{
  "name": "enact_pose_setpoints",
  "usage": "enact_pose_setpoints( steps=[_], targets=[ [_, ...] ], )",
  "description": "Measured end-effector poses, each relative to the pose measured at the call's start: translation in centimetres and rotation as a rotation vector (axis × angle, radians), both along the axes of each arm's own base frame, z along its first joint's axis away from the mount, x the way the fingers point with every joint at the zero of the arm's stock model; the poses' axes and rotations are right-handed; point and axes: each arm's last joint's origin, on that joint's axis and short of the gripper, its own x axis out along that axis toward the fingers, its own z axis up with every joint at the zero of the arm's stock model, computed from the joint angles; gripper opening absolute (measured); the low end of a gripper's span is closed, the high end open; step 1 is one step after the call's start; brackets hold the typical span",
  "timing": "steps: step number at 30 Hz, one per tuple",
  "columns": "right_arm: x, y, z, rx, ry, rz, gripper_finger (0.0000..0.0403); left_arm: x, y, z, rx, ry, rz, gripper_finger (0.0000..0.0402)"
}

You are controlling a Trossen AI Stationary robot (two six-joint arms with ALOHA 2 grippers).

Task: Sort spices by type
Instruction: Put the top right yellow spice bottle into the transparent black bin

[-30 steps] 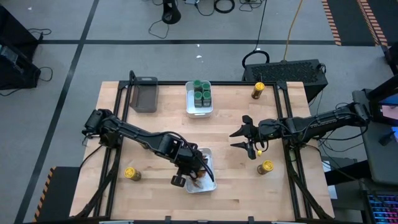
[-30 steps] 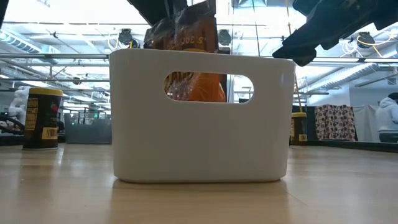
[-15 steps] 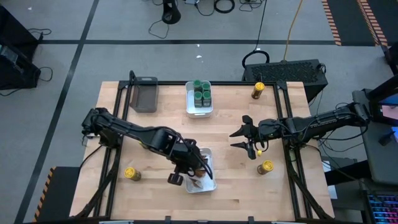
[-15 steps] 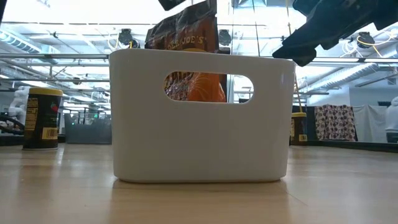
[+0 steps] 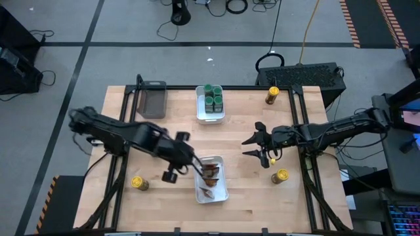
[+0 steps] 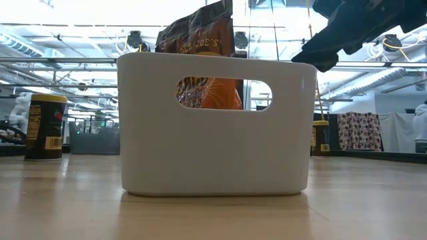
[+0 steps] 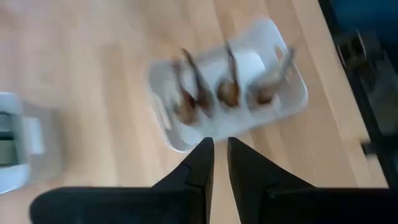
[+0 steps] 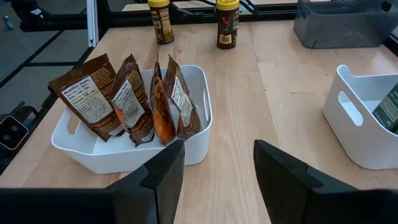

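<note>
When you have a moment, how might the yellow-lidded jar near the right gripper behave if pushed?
The yellow-lidded jar stands upright and looks tall for its base, so it may tip. Being round, it would probably roll once down. It seems rigid.

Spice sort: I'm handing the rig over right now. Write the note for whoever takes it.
Left gripper: shut, empty, beside the near bin.
Right gripper: open, empty, over mid-table.
Done: four packets stand in the near bin; green-lidded jars sit in the far bin.
Left: four yellow-lidded jars stand loose and apart on the table, not yet grouped.
</note>
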Motion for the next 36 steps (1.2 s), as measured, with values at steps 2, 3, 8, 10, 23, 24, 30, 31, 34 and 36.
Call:
enact_pose_setpoints(
  steps=[2,3,8,10,23,24,30,31,34,36],
  targets=[
    [0.2,0.0,-0.2,-0.002,0.011,0.000,0.0173,-1.5,0.5,1.0,-0.007,-0.096,0.028,0.0045],
    [0.4,0.0,-0.3,-0.002,0.009,-0.001,0.0173,-2.3,0.8,1.2,-0.015,-0.139,0.034,0.0042],
    [1.2,0.1,-0.7,-0.023,-0.006,0.005,0.0173,-5.7,2.0,0.8,-0.061,-0.327,0.052,0.0034],
    [1.4,0.2,-0.8,-0.028,-0.009,0.008,0.0173,-6.8,2.4,0.1,-0.079,-0.383,0.055,0.0033],
    [2.3,-0.3,0.6,-0.114,-0.187,-0.049,0.0173,-10.4,3.6,-6.4,-0.131,-0.637,0.031,0.0033],
    [2.3,-0.4,0.7,-0.115,-0.203,-0.054,0.0173,-10.6,3.6,-6.8,-0.131,-0.667,0.025,0.0033],
    [2.5,-1.2,1.1,-0.131,-0.234,-0.085,0.0173,-12.0,4.2,-9.0,-0.083,-0.790,-0.022,0.0033],
    [2.5,-1.4,1.1,-0.135,-0.234,-0.095,0.0173,-12.3,4.4,-9.4,-0.069,-0.791,-0.017,0.0033],
    [2.5,-2.2,1.1,-0.153,-0.230,-0.122,0.0173,-12.9,5.0,-10.4,-0.023,-0.816,0.007,0.0033],
    [2.5,-2.8,1.1,-0.169,-0.229,-0.141,0.0173,-13.2,5.4,-10.9,0.000,-0.848,0.021,0.0033]
  ],
)
